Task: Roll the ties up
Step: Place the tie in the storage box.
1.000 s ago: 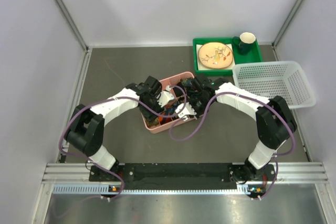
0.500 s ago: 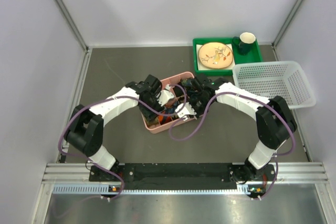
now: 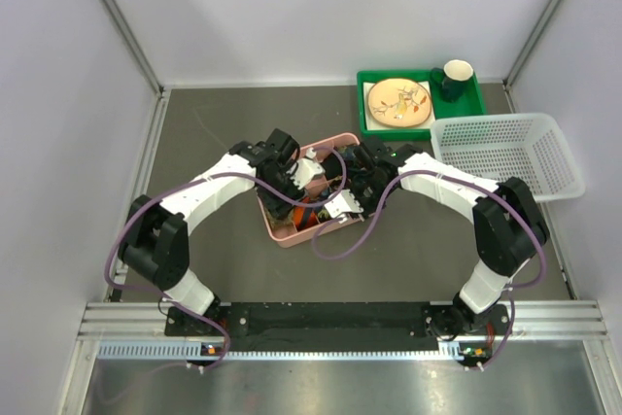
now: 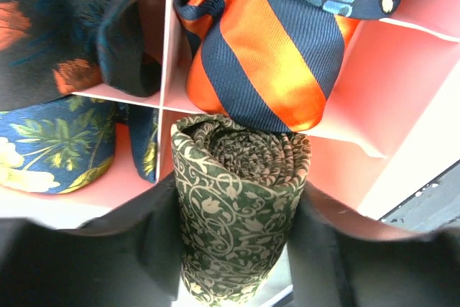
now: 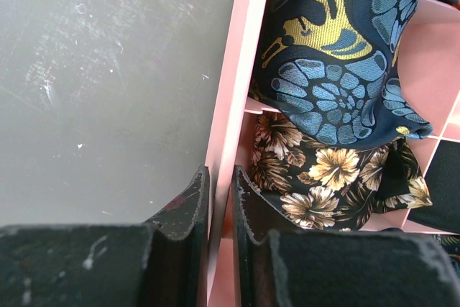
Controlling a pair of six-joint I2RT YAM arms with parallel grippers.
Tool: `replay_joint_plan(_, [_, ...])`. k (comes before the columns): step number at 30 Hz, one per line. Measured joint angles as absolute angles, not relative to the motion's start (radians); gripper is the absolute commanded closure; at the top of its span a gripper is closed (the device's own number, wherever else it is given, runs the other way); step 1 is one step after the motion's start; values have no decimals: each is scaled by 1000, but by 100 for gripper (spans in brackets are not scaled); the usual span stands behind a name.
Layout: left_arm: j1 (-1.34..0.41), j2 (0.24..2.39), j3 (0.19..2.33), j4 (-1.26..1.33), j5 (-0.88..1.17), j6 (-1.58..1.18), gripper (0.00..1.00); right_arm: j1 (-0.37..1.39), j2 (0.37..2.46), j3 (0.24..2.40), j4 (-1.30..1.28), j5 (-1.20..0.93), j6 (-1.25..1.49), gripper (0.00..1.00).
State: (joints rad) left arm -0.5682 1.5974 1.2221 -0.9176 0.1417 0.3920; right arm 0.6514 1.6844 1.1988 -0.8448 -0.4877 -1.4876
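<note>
My left gripper (image 4: 237, 246) is shut on a rolled tie (image 4: 241, 192), olive-green with a cream vine pattern, its coiled end facing the pink divided box (image 4: 402, 70). The roll sits just in front of the compartment with the orange and navy striped tie (image 4: 266, 55). In the top view the left gripper (image 3: 292, 182) is over the box (image 3: 280, 231). My right gripper (image 5: 219, 185) is shut on the box's outer wall (image 5: 228, 106), one finger outside and one inside. From above, the right gripper (image 3: 342, 201) is at the box's right side.
Other compartments hold a blue leaf-print tie (image 4: 57, 149), a dark tie with orange (image 4: 43, 26), a navy paisley tie (image 5: 338, 70) and a black tie with tan flowers (image 5: 338, 170). At the back right are a green tray (image 3: 369, 125) with plate and mug, and a white mesh basket (image 3: 505, 155).
The left arm has risen slightly over the box, still holding the rolled tie. The right arm has not moved.
</note>
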Motion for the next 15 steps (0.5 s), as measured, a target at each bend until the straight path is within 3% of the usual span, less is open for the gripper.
replay_joint_plan(4, [-568, 1597, 1178, -883, 153, 393, 72, 651, 1684, 1199, -844, -488, -1481, 100])
replay_joint_plan(7, [-568, 1595, 1140, -849, 163, 394, 72, 651, 1684, 1199, -845, -492, -1481, 100])
replay_joint_plan(9, [-568, 1594, 1126, -831, 167, 393, 67, 651, 1684, 1199, -845, -493, -1481, 100])
replay_joint_plan(10, [-569, 1594, 1119, -822, 168, 392, 58, 651, 1684, 1199, -845, -493, -1481, 100])
replay_joint_plan(15, [-569, 1594, 1106, -807, 169, 390, 39, 651, 1684, 1199, -845, -493, -1481, 100])
